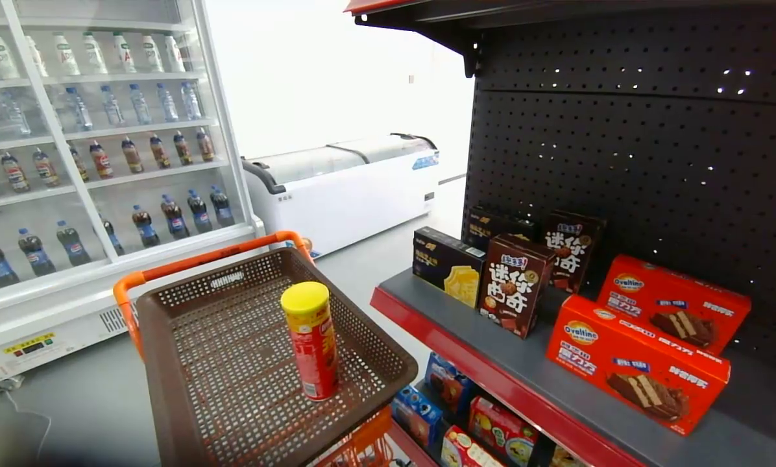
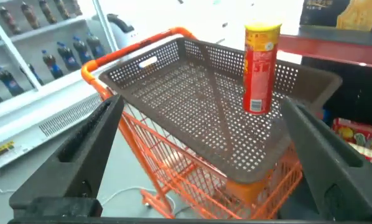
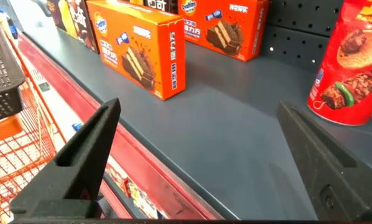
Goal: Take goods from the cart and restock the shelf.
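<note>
- Pick step: I'm aiming the left gripper (image 2: 195, 112), jaws wide, at the chip can (image 2: 260, 65) in the cart (image 2: 130, 46); advancing should come next.
- Right gripper (image 3: 198, 109) is hovering, jaws wide, above the shelf (image 3: 236, 143).

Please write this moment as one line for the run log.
left gripper: open, empty, facing cart basket | right gripper: open, empty, facing shelf | red can: upright in basket | second can: standing on shelf

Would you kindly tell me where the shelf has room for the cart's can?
Bare shelf lies between the front orange box and the red can standing on it. Crowded: the left end, with brown boxes and black boxes.
</note>
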`<state>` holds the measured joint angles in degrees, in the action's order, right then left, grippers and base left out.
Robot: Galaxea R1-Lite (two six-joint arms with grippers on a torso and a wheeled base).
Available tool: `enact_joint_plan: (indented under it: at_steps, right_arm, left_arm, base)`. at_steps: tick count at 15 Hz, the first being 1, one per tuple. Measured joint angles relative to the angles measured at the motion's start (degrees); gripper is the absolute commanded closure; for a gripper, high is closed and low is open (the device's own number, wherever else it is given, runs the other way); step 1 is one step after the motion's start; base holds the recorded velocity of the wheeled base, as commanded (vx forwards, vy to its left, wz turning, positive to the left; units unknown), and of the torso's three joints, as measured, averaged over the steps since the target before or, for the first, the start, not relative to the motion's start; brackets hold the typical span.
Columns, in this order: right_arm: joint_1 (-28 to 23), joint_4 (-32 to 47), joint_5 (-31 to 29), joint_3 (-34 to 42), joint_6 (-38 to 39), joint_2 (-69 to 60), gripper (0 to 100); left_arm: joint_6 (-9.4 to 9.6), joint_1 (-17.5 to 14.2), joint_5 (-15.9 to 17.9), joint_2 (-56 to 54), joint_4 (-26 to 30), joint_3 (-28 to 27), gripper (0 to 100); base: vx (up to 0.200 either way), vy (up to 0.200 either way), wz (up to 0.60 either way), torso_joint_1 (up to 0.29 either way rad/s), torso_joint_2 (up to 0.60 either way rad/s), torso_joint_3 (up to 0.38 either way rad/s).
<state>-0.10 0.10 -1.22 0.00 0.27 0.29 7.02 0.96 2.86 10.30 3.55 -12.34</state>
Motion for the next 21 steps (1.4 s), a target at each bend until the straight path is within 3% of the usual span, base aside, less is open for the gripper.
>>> enact_joint_plan:
  at_steps: [3,5,7,11,17,21]
  right_arm:
    - [0.0,-0.02,0.02,0.0,0.0,-0.02,0]
    - [0.0,-0.02,0.02,0.0,0.0,-0.02,0]
    - [0.0,-0.02,0.0,0.0,0.0,0.0,0]
    - [0.0,-0.02,0.02,0.0,0.0,0.0,0]
    - [0.0,-0.02,0.05,0.0,0.0,0.0,0]
    - [0.05,-0.02,0.0,0.0,0.0,0.0,0]
  left_arm:
    - [1.84,0.85,1.45,14.69,1.05,-7.03,0]
    - [4.69,2.54,2.22,23.52,1.35,-9.44,0]
    - [5.69,5.12,2.46,29.77,1.18,-10.09,0]
    - [3.57,9.73,2.61,42.09,-9.13,-9.51,0]
    - [2.41,10.93,2.52,66.4,-32.61,-9.98,0]
    - [-0.35,11.63,2.41,81.43,-44.65,-14.03,0]
  base:
    - [0.0,0.0,0.0,0.0,0.0,0.0]
    - [0.0,0.0,0.0,0.0,0.0,0.0]
    - [0.0,0.0,0.0,0.0,0.0,0.0]
    - [0.0,0.0,0.0,0.0,0.0,0.0]
    - [0.0,0.0,0.0,0.0,0.0,0.0]
    - [0.0,0.0,0.0,0.0,0.0,0.0]
